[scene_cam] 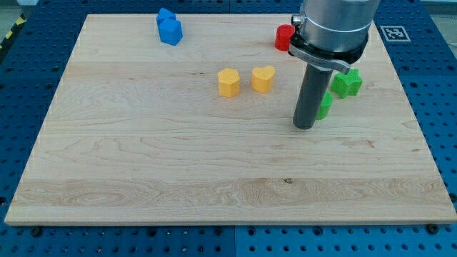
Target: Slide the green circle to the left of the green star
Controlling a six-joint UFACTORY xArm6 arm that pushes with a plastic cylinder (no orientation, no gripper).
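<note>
The green star (348, 83) lies near the board's right side. The green circle (325, 106) sits just below and left of it, mostly hidden behind my rod. My tip (305, 126) rests on the board touching or nearly touching the green circle's left side, with the rod and arm body rising above it and covering the area left of the star.
A yellow hexagon (228, 82) and a yellow heart (263, 78) lie left of my tip. A red block (284, 36) is partly hidden behind the arm at the top. Two blue blocks (169, 28) sit together at top left. The wooden board (143, 178) rests on a blue pegboard table.
</note>
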